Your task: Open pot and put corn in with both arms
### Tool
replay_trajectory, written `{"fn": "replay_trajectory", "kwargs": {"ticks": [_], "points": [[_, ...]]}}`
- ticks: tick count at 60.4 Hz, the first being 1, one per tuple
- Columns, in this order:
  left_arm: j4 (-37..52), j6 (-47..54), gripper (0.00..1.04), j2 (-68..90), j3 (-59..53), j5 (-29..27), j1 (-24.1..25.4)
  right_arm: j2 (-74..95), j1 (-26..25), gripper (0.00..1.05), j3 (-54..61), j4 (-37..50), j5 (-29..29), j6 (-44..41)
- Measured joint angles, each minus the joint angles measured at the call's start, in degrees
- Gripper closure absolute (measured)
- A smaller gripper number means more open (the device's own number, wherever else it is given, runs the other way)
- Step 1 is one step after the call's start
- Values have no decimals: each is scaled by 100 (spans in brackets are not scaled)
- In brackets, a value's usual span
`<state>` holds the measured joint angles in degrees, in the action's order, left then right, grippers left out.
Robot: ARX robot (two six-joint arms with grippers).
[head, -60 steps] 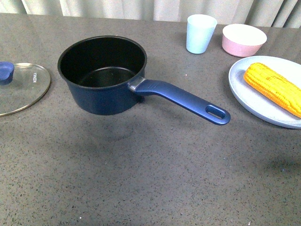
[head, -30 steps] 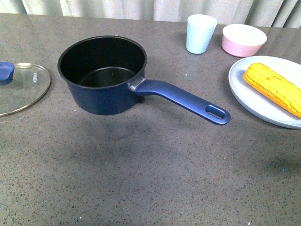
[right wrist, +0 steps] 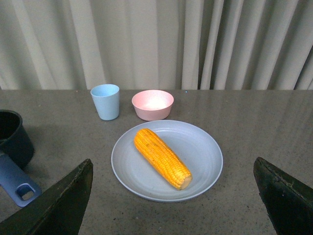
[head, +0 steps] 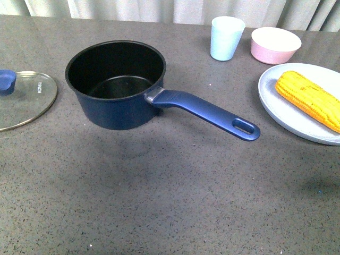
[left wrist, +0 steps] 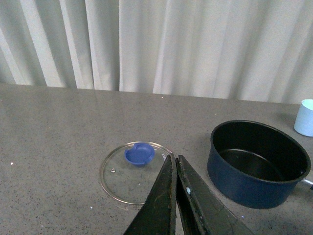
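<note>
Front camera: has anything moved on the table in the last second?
Nothing visibly changed. The dark blue saucepan stands open, its glass lid with the blue knob lies apart to its left, and the yellow corn cob lies on the pale round plate.

Light: soft and even; I log no hard glare.
Front view: sharp, faint grain. A diffuse shadow lies on the table (head: 127, 151) just near of the pot (head: 114, 114), with a darker smudge at near right. The glass of the lid (head: 32, 103) has a weak sheen.
Wrist views: curtain (left wrist: 195, 44) bright; left gripper (left wrist: 174, 164) and right gripper (right wrist: 172, 164) dark, soft-focus silhouettes.
</note>
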<state>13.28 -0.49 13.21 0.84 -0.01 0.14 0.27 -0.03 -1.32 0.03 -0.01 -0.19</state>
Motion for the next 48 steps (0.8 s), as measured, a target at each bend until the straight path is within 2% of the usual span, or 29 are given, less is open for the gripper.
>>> {"fn": "replay_trajectory", "kwargs": {"ticks": [14, 18, 21, 48], "points": [[-310, 0, 103, -319, 0, 0, 0, 0, 0, 9, 0, 0, 0, -2], [-1038, 0, 103, -841, 0, 0, -2, 0, 0, 9, 0, 0, 0, 0], [-1272, 2, 103, -1139, 0, -2, -2, 0, 0, 9, 0, 0, 2, 0], [-1327, 2, 103, -1235, 0, -2, -4, 0, 0, 9, 0, 0, 2, 0]]}}
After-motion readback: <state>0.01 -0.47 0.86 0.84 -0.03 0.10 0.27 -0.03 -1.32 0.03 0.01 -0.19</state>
